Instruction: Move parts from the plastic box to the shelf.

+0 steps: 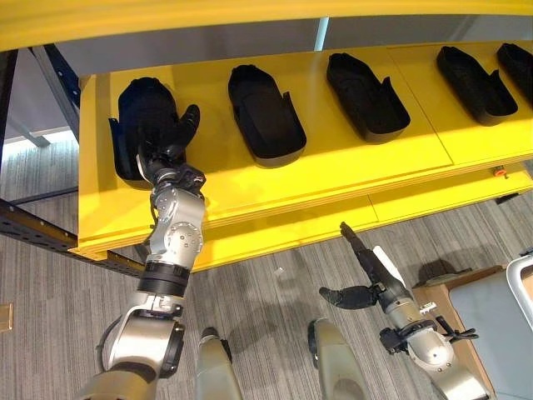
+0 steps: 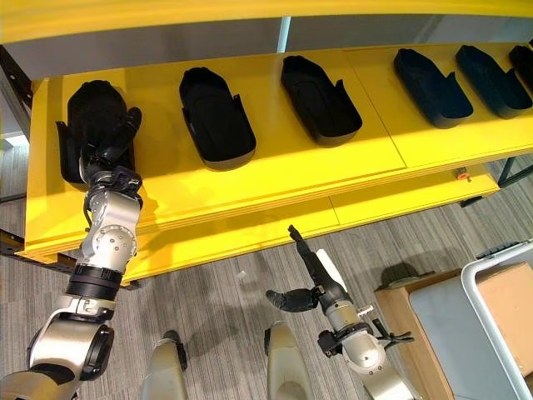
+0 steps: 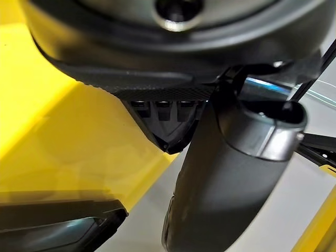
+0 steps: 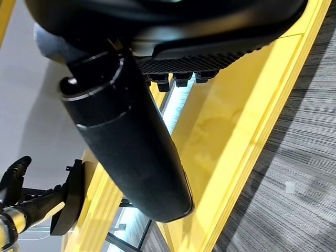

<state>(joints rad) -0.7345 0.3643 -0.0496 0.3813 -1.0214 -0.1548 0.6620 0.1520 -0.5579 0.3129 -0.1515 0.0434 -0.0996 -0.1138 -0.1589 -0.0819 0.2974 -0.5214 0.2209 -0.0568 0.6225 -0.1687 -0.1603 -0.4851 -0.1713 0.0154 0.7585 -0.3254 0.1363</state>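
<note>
- Parts, black and trough-shaped, in a row along the yellow shelf [image 1: 358,162], bare shelf between them.
- Leftmost part [image 1: 141,117] near the shelf's left edge, under the left hand [image 1: 171,137]; grip: cannot tell.
- Right hand [image 1: 371,279] low over grey floor [image 1: 266,292], fingers straight, holding nothing.

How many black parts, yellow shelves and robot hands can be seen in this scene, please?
Black parts on the shelf: 6, the leftmost part under the left hand, the others along the row
Yellow shelves: 3
Robot hands: 2, left hand on the leftmost part, right hand open over the floor
Total: 11
</note>
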